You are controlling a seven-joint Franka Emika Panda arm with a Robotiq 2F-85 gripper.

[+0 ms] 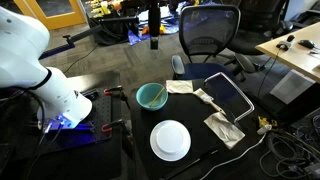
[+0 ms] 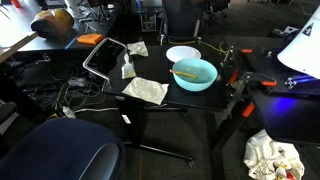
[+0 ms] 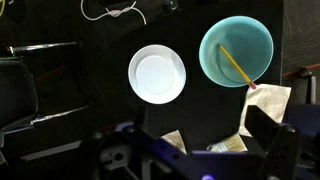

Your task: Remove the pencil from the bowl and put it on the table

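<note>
The teal-green bowl point(image 1: 151, 96) stands on the black table point(image 1: 190, 115), and it shows in both exterior views point(image 2: 193, 73). A yellow pencil point(image 3: 235, 66) lies slanted inside the bowl point(image 3: 236, 51), with its pink eraser end over the rim; it also shows in an exterior view point(image 2: 185, 72). My gripper point(image 3: 195, 150) is a dark blur at the bottom of the wrist view, high above the table and well away from the bowl. Its fingers stand wide apart and hold nothing. The white arm point(image 1: 40, 70) is folded at the table's side.
A white plate point(image 1: 170, 139) sits beside the bowl. A paintbrush and crumpled paper napkins point(image 1: 224, 128) lie further along the table. Office chairs point(image 1: 208, 30), cables point(image 2: 60, 95) and a wooden desk point(image 1: 295, 45) surround the table.
</note>
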